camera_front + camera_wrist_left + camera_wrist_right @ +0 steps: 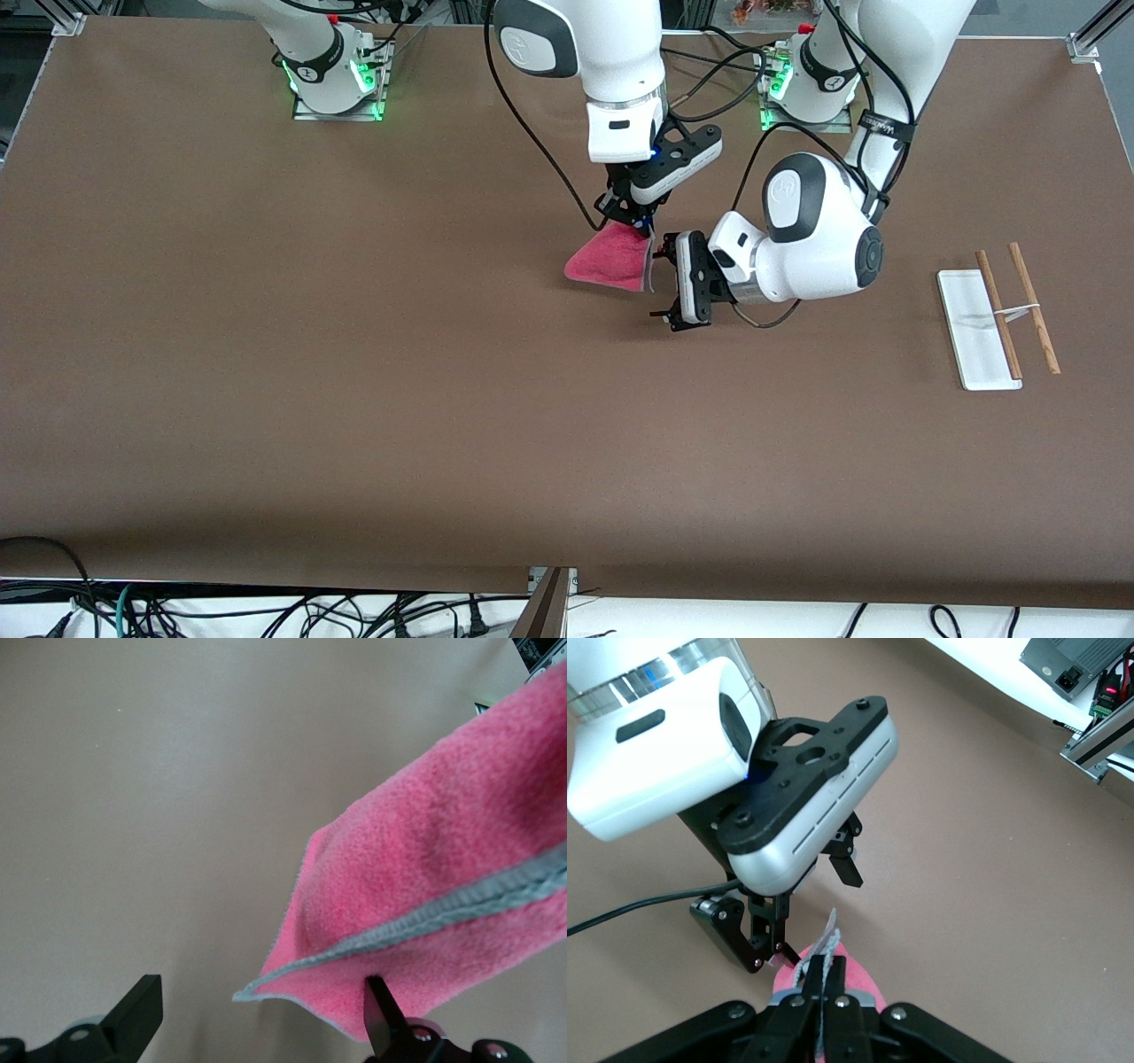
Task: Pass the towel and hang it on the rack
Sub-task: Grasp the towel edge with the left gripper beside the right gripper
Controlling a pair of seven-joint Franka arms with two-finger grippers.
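Two grippers meet over the middle of the brown table (pixel 354 372), set up for a mid-air handover. The right gripper (pixel 633 226) points downward with its fingers pressed together on the top corner of the small pink-red square towel with thin grey edging (pixel 611 261), so the cloth hangs free below the pinch and clear of the table surface. Letting it dangle this way offers a loose side edge for the other arm to take.

The left gripper (pixel 663 282) reaches in sideways from the left arm's end of the table, its fingers (pixel 137 1005) spread wide. The left wrist view shows the towel's grey-trimmed lower corner (pixel 425 859) lying in the gap, close against one finger and well apart from the other. The jaws have not closed, so the pass looks about to happen but not yet made. My judgement is that the left fingers need to close on the hem before the right ones let go, otherwise the soft cloth could slip to the table.

The rack (pixel 1001 319), a flat white rectangular base with two thin light-brown wooden rods joined by a white crosspiece, sits toward the left arm's end of the table, well apart from both grippers, which is probably why the left arm is receiving the towel
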